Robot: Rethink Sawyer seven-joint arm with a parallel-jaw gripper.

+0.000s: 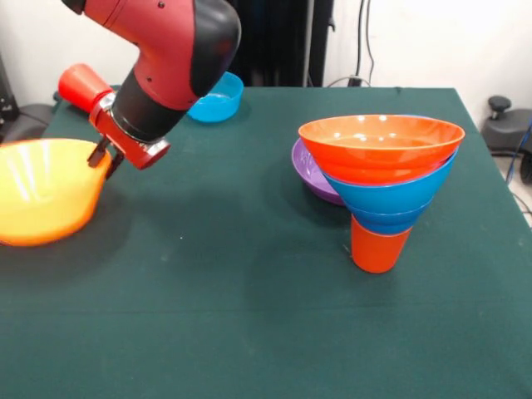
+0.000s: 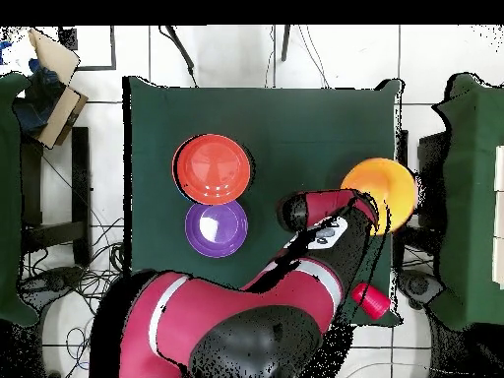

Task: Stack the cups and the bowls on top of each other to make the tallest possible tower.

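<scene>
Standing on a dark green table [image 1: 249, 316] is a short tower [image 1: 381, 187]: an orange cup [image 1: 378, 248] upright at the bottom, a small blue bowl [image 1: 389, 220] on it, a wider blue bowl [image 1: 387, 193] above that, and a large orange-red bowl [image 1: 381, 145] on top, all three bowls upright. A purple bowl [image 1: 309, 170] sits on the table just behind the tower, touching or nearly touching it (from above it lies beside the orange-red bowl, separate from the stack). At the table's left edge in the front view is a large yellow-orange bowl [image 1: 41, 199]. The robot's red and black arm [image 1: 170, 58] reaches down to it, and the gripper [image 1: 104, 158] is at this bowl's rim; its dark fingertips are close together at the rim, but whether they pinch it cannot be told. A red cup [image 1: 81, 86] lies on its side behind the arm, and a light blue bowl [image 1: 218, 98] stands near the far edge.
</scene>
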